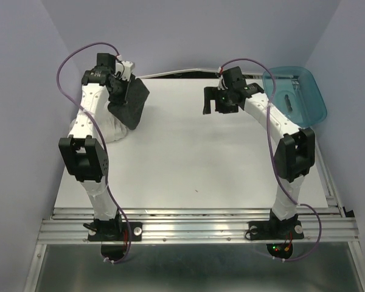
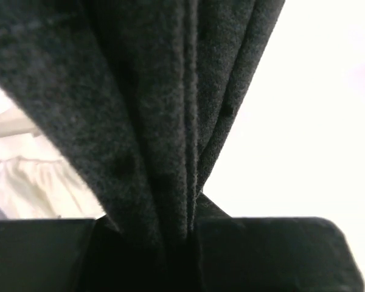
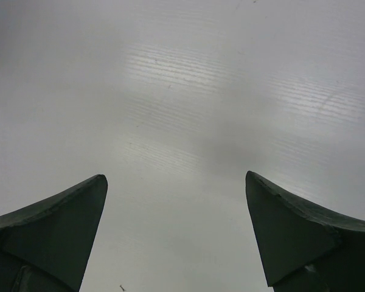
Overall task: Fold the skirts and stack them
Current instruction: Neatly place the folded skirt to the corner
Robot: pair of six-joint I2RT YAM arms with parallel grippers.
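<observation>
Two skirts sit at the far left of the table [image 1: 188, 164]. The black skirt [image 1: 131, 100] is raised off the surface, and the left hand [image 1: 123, 79] is clenched on a gathered part of it. The left wrist view shows several folds of the dark cloth [image 2: 152, 121] bunched and running down into the closed fingers of that hand [image 2: 188, 243]. The rest of the skirt hangs from the grip as a loose drape.

The white skirt [image 1: 112, 131] lies heaped on the table below the drape, partly hidden by the left arm. The wrist view shows its pale ruffles [image 2: 30, 176] just behind the black cloth. Whether the two touch cannot be told.

The right hand [image 1: 216, 103] is released. Its fingers stand wide apart with nothing between them, and its own camera shows only bare table under that hand [image 3: 175, 176]. It hovers over the far middle of the table, well apart from both skirts. A teal bin [image 1: 319, 106] stands at the far right edge.

Judgement: the lift appears meant to separate the black skirt from the white one, so it can be spread on the open middle. The open right hand looks placed to take a second edge. A single bunched grip holds several layers, so the cloth is likely to need that second hold before it lies flat.
</observation>
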